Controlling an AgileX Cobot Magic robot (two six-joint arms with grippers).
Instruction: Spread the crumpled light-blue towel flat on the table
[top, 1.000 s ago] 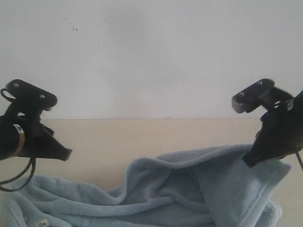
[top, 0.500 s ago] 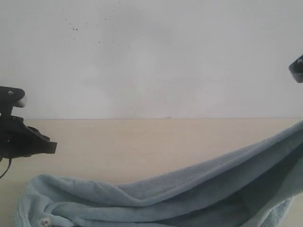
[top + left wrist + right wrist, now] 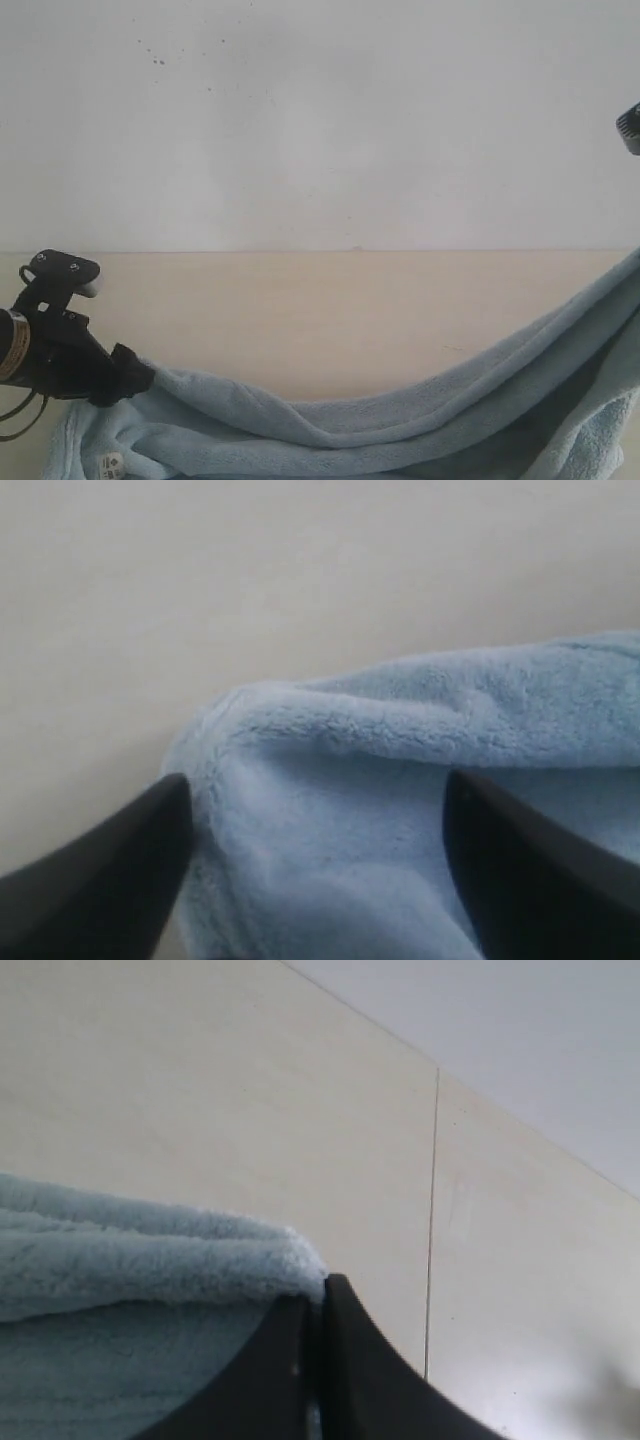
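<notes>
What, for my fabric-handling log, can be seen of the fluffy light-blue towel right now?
The fluffy light-blue terry towel is not flat. It sags in a long swag that rises toward the right edge of the exterior view, where the right gripper is shut on its rolled edge. Its left end lies bunched on the pale beige table, with a small white care tag showing. The open left gripper straddles a rounded corner there. Soft folds run along its length.
</notes>
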